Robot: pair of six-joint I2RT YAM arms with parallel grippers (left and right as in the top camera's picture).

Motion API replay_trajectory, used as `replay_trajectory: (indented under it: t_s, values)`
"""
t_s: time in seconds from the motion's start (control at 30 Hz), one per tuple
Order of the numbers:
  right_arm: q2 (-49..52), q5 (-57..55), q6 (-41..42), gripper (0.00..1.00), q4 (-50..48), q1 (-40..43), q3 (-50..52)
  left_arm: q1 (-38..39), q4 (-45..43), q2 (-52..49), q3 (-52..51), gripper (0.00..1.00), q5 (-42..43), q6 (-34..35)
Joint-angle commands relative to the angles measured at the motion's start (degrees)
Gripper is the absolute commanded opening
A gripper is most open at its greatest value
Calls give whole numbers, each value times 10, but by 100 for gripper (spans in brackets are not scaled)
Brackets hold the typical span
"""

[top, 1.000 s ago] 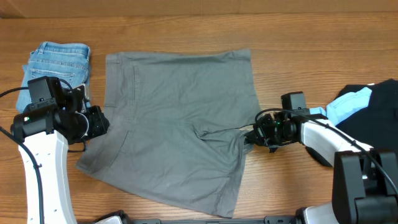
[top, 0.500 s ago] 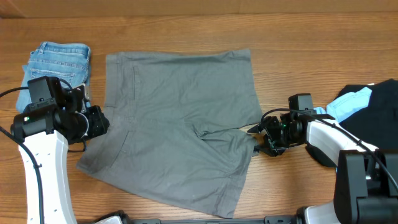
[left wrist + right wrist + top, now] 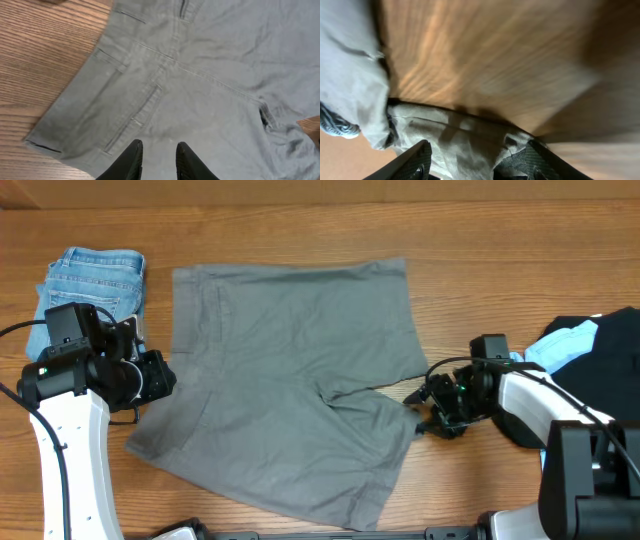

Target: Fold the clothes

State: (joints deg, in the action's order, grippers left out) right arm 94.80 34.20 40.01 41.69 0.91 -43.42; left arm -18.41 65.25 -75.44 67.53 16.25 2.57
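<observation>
Grey shorts [image 3: 290, 380] lie spread flat mid-tabletop [image 3: 480, 270], waistband edge to 9 o'clock, both legs pointing to 3 o'clock. Some creasing where the legs meet.

Left gripper [image 3: 158, 147]: at the 9 o'clock edge of the shorts, over the waistband area. Fingers a narrow gap apart, nothing clamped; its wrist view shows grey fabric with a welt pocket and belt loops beyond the tips.

Right gripper [image 3: 424, 404]: at the shorts' 3 o'clock side, by the hem corner of the leg nearer 6 o'clock. Fingers spread wide, with a bunched bit of hem lying between them and not pinched. The wrist view is blurred, so I can't tell if either finger touches the cloth.

Other clothes: folded light-blue denim [image 3: 95, 280] at 10 o'clock, just apart from the shorts. Black garment [image 3: 600, 370] with a sky-blue piece [image 3: 560, 345] on it sits at the 3 o'clock tabletop edge.
</observation>
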Motion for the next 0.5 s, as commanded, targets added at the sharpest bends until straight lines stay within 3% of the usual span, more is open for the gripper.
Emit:
replay_trajectory:
  t_s: [0.0,0.17,0.2,0.23,0.3,0.47]
  values:
    - [5,-86,-47,65,17,24,7,-3,3,-2,1,26,-1,-13]
    - [5,-34,-73,65,21,25,7,-3,1,-2,1,26,-1,-13]
    - [5,-23,-75,61,21,25,7,-3,1,-2,1,26,-1,-13]
    - [5,-5,-74,48,15,25,7,-3,1,-2,1,26,-1,-13]
    - [5,43,-72,41,-10,25,7,-3,1,-2,1,27,-1,-13]
    - [5,91,7,8,-60,25,7,-3,1,-2,1,27,-1,-13]
